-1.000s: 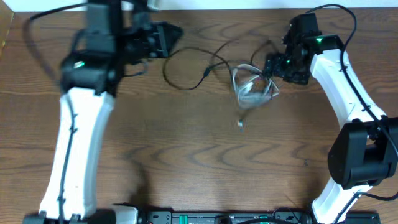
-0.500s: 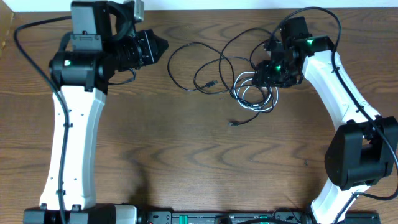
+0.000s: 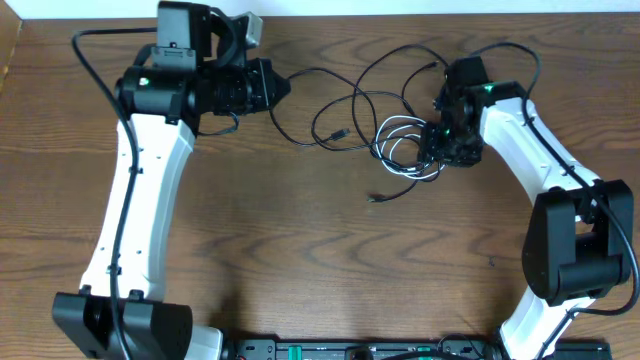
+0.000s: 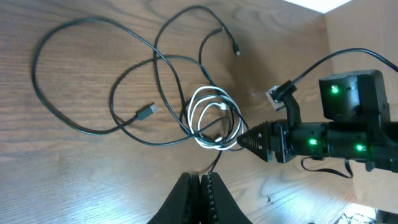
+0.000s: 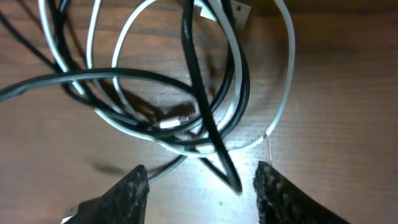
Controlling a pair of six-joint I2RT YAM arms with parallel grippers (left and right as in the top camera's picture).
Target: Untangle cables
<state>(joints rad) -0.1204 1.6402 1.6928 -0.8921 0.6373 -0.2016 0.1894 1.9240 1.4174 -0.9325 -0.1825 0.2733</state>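
Observation:
The cables (image 3: pixel 405 150) lie on the wooden table, right of centre. A white cable (image 3: pixel 398 165) is coiled there, and thin black cables (image 3: pixel 300 138) loop out to the left and towards the back. A small plug (image 3: pixel 376 198) lies loose in front of the coil. My right gripper (image 3: pixel 436 140) sits at the coil's right edge. In the right wrist view the gripper (image 5: pixel 199 174) stands open, with a bend of black cable (image 5: pixel 205 124) and the white cable (image 5: pixel 273 118) just ahead of its fingers, untouched. My left gripper (image 3: pixel 287 88) is shut at the back left, its fingers (image 4: pixel 200 180) pressed together.
A black cable's flat plug (image 4: pixel 146 111) lies inside the left loops. The table's back edge (image 3: pixel 400 12) runs close behind both grippers. A black bar (image 3: pixel 350 350) lines the front edge. The arms' bases stand at the front left (image 3: pixel 120 325) and front right (image 3: pixel 575 250).
The bunched cables have spread into wide loops on the table. The right gripper's jaws have narrowed and it has moved to the coil's right edge. The left arm has come down lower.

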